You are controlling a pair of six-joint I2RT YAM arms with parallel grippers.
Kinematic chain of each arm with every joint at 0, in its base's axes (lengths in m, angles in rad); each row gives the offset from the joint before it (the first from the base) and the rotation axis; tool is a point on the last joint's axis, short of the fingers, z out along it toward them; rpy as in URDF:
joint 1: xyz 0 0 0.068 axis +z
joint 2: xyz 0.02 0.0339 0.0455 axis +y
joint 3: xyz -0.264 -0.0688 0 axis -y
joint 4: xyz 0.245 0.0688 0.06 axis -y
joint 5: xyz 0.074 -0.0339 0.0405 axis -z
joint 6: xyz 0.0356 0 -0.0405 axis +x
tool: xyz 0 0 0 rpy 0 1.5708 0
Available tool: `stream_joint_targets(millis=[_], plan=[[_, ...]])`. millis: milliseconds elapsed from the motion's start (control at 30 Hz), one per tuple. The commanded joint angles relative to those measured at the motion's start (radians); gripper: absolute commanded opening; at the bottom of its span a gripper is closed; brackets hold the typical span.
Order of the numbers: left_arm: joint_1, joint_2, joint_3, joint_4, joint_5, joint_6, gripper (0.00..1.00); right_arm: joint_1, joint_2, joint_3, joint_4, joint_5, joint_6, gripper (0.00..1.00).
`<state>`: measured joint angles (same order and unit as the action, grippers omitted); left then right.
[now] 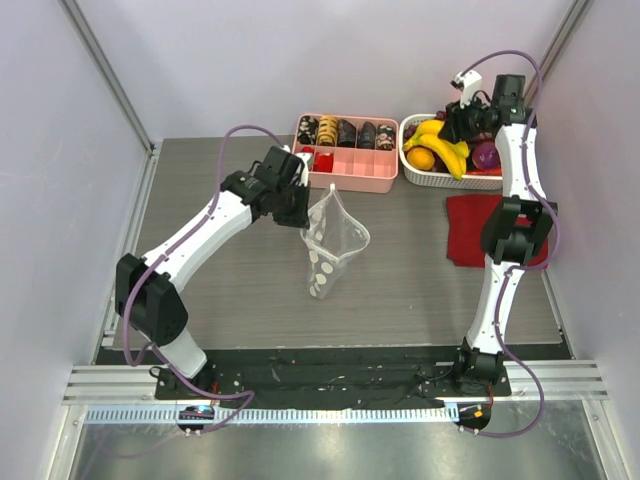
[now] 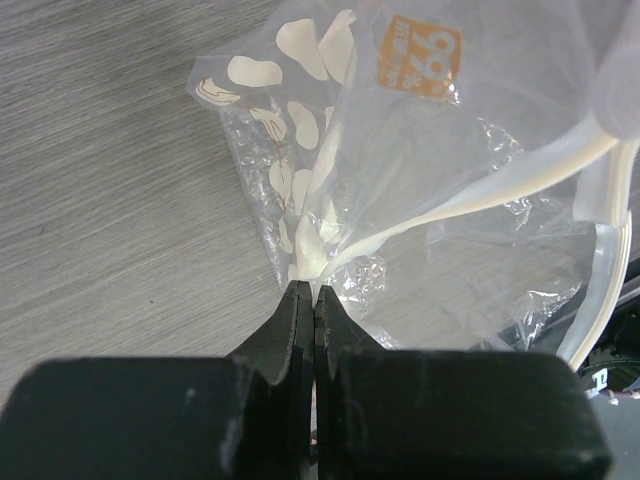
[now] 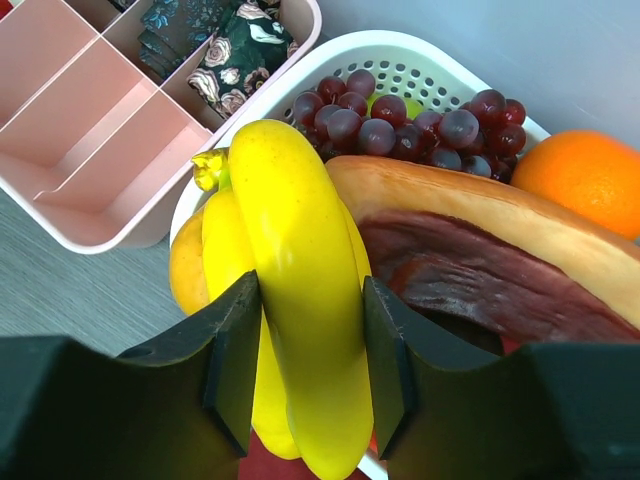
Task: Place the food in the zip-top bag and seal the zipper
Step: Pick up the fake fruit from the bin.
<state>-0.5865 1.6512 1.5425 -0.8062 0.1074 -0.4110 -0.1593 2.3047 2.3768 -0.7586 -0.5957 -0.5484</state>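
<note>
The zip-top bag (image 1: pixel 330 245) is a clear pouch with white dots, held upright over the table's middle with its mouth up. My left gripper (image 2: pixel 306 290) is shut on a corner of the mouth edge, where the pale zipper (image 2: pixel 480 200) strip runs off to the right. The food lies in a white basket (image 1: pixel 440 181) at the back right. My right gripper (image 3: pixel 310 290) reaches into the basket, its two pads pressed against the sides of the yellow banana bunch (image 3: pixel 300 260). Purple grapes (image 3: pixel 400 115), an orange (image 3: pixel 585 175) and a filled bun (image 3: pixel 480 215) lie around the bunch.
A pink compartment tray (image 1: pixel 350 180) holding rolled dark cloths stands left of the basket at the back. A red cloth (image 1: pixel 470 235) lies on the table to the right, under the right arm. White walls close in the table on three sides.
</note>
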Motion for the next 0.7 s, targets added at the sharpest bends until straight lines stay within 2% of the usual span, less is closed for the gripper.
stream_joint_targets(millis=[0, 167, 433, 667], plan=[[0.007, 0.007, 0.034, -0.013, 0.014, 0.000, 0.00, -0.013, -0.028, 0.007, 0.035, -0.036, -0.013, 0.24], [0.008, 0.002, 0.030, -0.013, 0.015, 0.001, 0.00, -0.028, -0.048, 0.012, 0.061, -0.061, 0.031, 0.01], [0.013, -0.017, 0.004, -0.011, 0.015, 0.000, 0.00, -0.036, -0.146, -0.024, 0.108, -0.177, 0.159, 0.01], [0.019, -0.041, -0.018, 0.004, 0.038, -0.003, 0.00, -0.040, -0.269, -0.054, 0.185, -0.220, 0.369, 0.01]])
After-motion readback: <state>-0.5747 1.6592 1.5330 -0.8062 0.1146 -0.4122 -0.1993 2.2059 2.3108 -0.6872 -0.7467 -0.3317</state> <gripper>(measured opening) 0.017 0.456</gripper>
